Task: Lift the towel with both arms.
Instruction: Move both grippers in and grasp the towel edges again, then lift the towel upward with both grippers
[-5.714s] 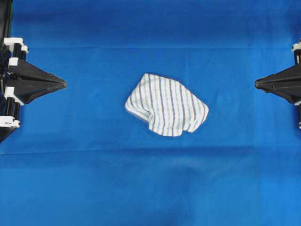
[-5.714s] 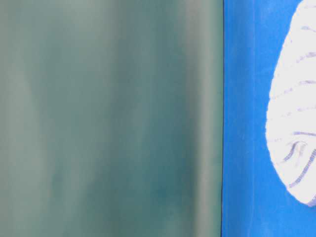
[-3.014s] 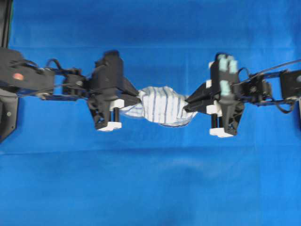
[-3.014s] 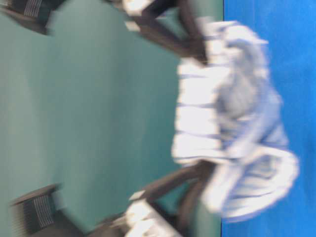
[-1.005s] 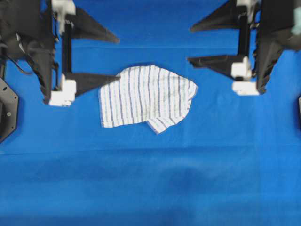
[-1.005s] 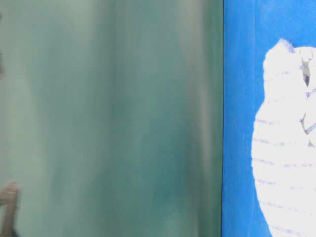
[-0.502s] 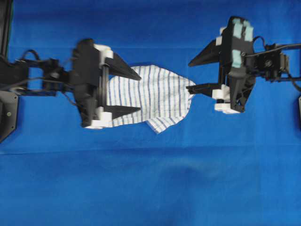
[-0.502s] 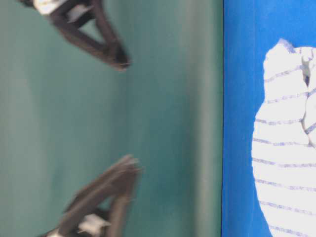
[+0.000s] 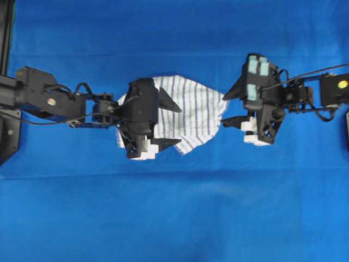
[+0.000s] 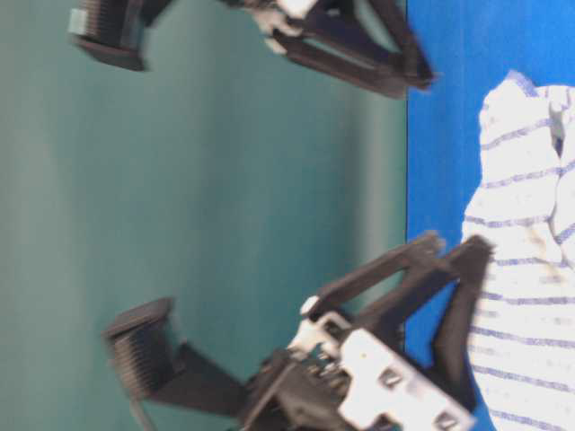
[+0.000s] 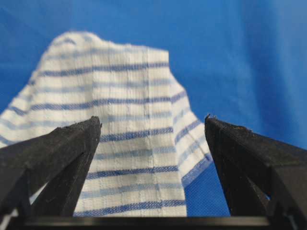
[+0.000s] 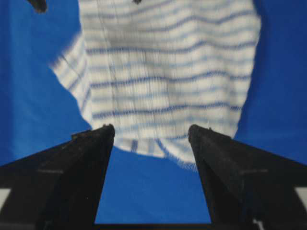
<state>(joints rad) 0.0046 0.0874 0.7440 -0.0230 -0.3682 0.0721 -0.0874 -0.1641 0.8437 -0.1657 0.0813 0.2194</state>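
The striped white towel (image 9: 196, 109) lies rumpled on the blue sheet, one corner folded under at its front. My left gripper (image 9: 179, 125) is open and low over the towel's left half. In the left wrist view the towel (image 11: 129, 96) fills the gap of the left gripper (image 11: 152, 119), with one finger over bare sheet. My right gripper (image 9: 224, 110) is open at the towel's right edge. In the right wrist view the towel (image 12: 168, 72) edge lies just past the right gripper (image 12: 151, 127). Neither holds anything.
The plain blue sheet (image 9: 163, 218) covers the whole table. In the table-level view, which is turned on its side, a green backdrop (image 10: 180, 224) stands behind both grippers and the towel (image 10: 530, 269). The black arm bases sit at the left and right edges.
Both arms came inward and down. The left gripper slid right onto the towel's left half; the right gripper moved left to the towel's right edge. Both stayed open, and the towel kept still.
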